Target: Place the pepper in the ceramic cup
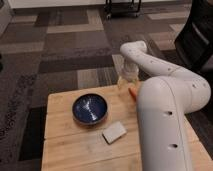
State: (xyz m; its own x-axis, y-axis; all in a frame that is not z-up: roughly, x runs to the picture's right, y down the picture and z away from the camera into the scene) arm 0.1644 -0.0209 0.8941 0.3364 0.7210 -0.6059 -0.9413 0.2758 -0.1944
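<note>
The orange pepper (132, 93) lies on the wooden table (65, 145) near its far right part, partly covered by my arm. My gripper (125, 81) hangs over the table's far edge, just above and to the left of the pepper. My white arm (165, 105) fills the right side of the view. The ceramic cup is hidden or out of view.
A wide dark-blue bowl (90, 109) sits in the table's far left part. A pale rectangular block (114, 132) lies in front of it. Patterned carpet (65, 55) surrounds the table. A dark chair (197, 35) stands at the far right and a black cart base (122, 7) at the back.
</note>
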